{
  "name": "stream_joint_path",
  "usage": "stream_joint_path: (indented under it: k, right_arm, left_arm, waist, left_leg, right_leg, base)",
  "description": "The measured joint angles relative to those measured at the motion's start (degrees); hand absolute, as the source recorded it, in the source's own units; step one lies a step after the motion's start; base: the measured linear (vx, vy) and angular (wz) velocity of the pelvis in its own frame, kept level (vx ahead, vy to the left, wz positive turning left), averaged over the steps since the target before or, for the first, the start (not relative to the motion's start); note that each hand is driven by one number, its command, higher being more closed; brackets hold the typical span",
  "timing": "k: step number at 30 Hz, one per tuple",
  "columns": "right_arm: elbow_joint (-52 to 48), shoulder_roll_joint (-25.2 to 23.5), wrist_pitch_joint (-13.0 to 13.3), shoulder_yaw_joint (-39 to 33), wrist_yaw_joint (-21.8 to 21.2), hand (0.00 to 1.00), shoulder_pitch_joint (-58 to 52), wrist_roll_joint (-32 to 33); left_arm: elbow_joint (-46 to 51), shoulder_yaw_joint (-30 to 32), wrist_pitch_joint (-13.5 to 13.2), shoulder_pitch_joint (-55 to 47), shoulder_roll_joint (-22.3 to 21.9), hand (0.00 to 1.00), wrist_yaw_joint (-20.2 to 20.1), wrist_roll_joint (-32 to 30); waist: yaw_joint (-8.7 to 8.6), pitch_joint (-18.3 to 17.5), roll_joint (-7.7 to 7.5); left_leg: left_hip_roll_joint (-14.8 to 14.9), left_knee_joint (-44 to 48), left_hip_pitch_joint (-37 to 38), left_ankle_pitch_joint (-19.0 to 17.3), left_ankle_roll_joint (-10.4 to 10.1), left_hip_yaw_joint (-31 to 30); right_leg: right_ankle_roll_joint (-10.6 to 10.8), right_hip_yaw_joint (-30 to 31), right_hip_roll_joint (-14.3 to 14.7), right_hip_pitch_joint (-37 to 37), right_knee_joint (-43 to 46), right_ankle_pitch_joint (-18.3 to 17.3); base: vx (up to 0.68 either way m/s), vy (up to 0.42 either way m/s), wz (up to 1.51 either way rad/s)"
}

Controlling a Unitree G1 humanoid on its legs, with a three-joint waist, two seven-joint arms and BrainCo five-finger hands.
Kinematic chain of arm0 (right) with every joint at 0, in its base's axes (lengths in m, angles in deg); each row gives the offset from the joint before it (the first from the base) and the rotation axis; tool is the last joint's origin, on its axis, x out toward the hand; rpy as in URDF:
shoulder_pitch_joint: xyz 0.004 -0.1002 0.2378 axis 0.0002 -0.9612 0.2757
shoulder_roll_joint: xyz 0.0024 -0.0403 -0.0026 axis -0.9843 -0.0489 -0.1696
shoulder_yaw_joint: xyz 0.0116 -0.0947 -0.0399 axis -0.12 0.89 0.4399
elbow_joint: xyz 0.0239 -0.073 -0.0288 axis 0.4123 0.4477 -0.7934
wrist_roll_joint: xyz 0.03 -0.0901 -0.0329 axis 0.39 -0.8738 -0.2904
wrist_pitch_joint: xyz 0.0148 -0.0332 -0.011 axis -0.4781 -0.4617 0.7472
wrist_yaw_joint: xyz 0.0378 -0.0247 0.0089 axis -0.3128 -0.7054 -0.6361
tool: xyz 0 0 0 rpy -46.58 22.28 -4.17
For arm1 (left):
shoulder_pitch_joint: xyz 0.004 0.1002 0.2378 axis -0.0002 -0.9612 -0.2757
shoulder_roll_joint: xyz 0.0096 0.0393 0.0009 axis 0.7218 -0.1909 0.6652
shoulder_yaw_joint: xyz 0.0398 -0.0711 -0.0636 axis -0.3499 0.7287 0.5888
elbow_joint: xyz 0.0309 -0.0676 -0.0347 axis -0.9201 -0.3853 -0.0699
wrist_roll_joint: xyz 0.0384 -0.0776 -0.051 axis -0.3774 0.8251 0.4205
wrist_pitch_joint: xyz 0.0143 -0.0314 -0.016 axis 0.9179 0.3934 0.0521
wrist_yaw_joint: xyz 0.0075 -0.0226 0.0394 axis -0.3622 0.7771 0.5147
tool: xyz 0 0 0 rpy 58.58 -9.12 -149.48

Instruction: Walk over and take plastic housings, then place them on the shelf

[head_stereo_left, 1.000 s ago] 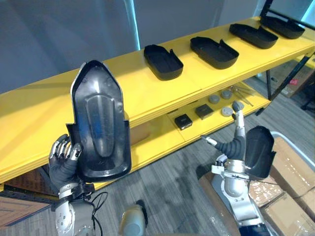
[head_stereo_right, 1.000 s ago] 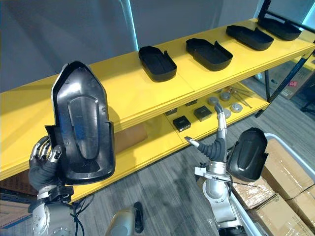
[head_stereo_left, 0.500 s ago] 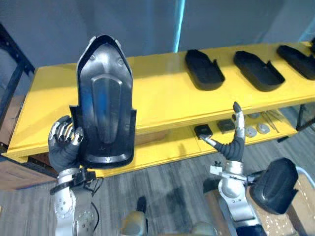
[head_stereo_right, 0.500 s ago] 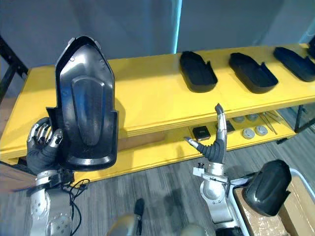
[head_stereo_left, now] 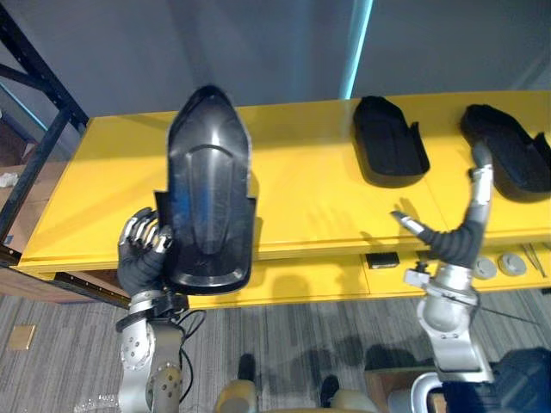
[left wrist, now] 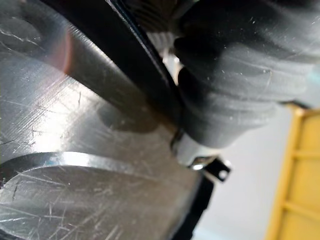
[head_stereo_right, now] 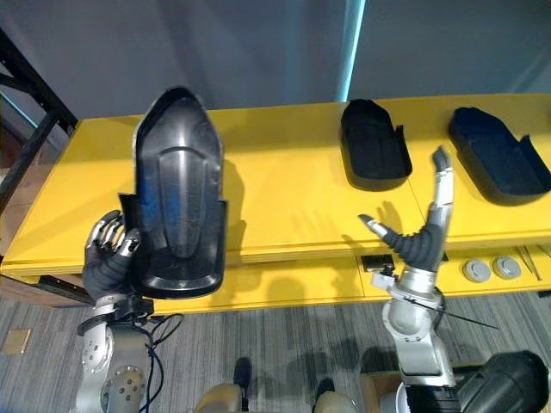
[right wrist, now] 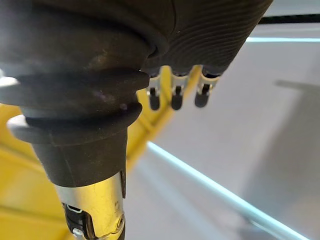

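My left hand [head_stereo_left: 142, 258] is shut on a black plastic housing [head_stereo_left: 209, 194], gripping its lower left edge and holding it upright with the hollow side towards me, in front of the yellow shelf [head_stereo_left: 301, 185]. Its scratched inner surface [left wrist: 75, 150] fills the left wrist view. On the shelf's top board lie two more black housings [head_stereo_left: 389, 151] [head_stereo_left: 508, 158], hollow side up. My right hand [head_stereo_left: 456, 228] stands open before the shelf's front edge, fingers straight and pointing up, thumb out, holding nothing.
A lower yellow board carries a small black box [head_stereo_left: 381, 259] and round grey discs [head_stereo_left: 500, 265]. A black rack post [head_stereo_left: 39, 155] stands at the shelf's left end. Grey carpet floor [head_stereo_left: 284, 344] lies below. Another dark housing [head_stereo_right: 508, 387] sits low at the right.
The camera has swung left along the shelf, so the shelf now runs level across the view. The held housing stays upright in my left hand. My right hand has risen nearer the shelf edge.
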Motion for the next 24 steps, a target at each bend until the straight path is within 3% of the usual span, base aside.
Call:
stream_joint_path:
  k: [4,8,10,15,21,24]
  right_arm:
    - [-3.42,-0.21,0.02,0.11,-2.71,0.0,-2.14,2.25]
    - [-3.42,-0.73,-0.12,0.88,-5.93,0.0,-3.93,4.45]
    - [-3.41,-0.73,-0.16,1.4,-6.9,0.0,-4.82,4.7]
    - [-2.59,-0.71,0.15,2.21,-11.12,0.0,-5.92,6.44]
    - [0.79,0.4,0.29,2.2,-15.17,0.0,-5.39,8.9]
    - [1.29,1.79,0.32,2.32,-17.65,0.0,-4.64,11.1]
  left_arm:
    - [0.07,-0.37,0.24,2.4,0.49,1.0,0.7,-2.27]
    - [-2.85,-0.47,3.53,6.53,4.8,1.0,4.86,-8.04]
    - [-7.68,-0.33,5.04,9.57,5.59,1.0,6.2,-9.01]
    - [-23.77,2.26,9.13,18.82,8.04,1.0,10.63,-8.84]
    - [-37.03,3.99,10.69,28.22,11.3,1.0,15.17,-8.23]
    - [-42.54,5.16,11.5,31.19,11.33,1.0,18.14,-6.3]
  waist:
    - [-0.44,-0.1,-0.21]
    - [-2.05,-0.38,-0.78]
    - [-2.35,-0.54,-0.71]
    - [-5.19,-1.12,-0.65]
    - [-7.32,-1.46,-0.1]
    - [-8.26,-2.35,1.31]
  left_leg:
    - [-0.47,-1.43,1.67,0.0,0.0,1.96]
    - [-0.97,-2.18,3.03,-0.02,0.01,4.1]
    - [-0.78,-2.34,3.85,-0.03,0.02,5.54]
    - [-0.9,-2.7,4.44,0.15,0.28,8.43]
    - [-1.29,-2.63,4.48,0.43,0.54,9.56]
    - [-1.78,-2.73,4.4,0.49,0.63,10.08]
  right_leg:
    - [-0.7,0.39,-0.63,0.3,0.05,-0.53]
    - [-0.4,1.51,-1.31,0.33,-0.06,-1.94]
    - [-0.4,2.51,-1.19,0.3,0.05,-1.94]
    - [-0.37,5.44,-1.37,-1.97,2.12,-1.94]
    - [-0.22,6.93,-1.86,-4.22,5.12,-2.82]
    - [-0.06,8.09,-2.28,-5.75,6.85,-3.35]
  base:
    - [0.04,0.026,-0.17]
    - [-0.03,-0.006,-0.27]
    - [-0.07,-0.006,-0.31]
    - [-0.04,0.021,-0.25]
    - [-0.03,0.006,-0.14]
    - [-0.02,0.006,-0.12]
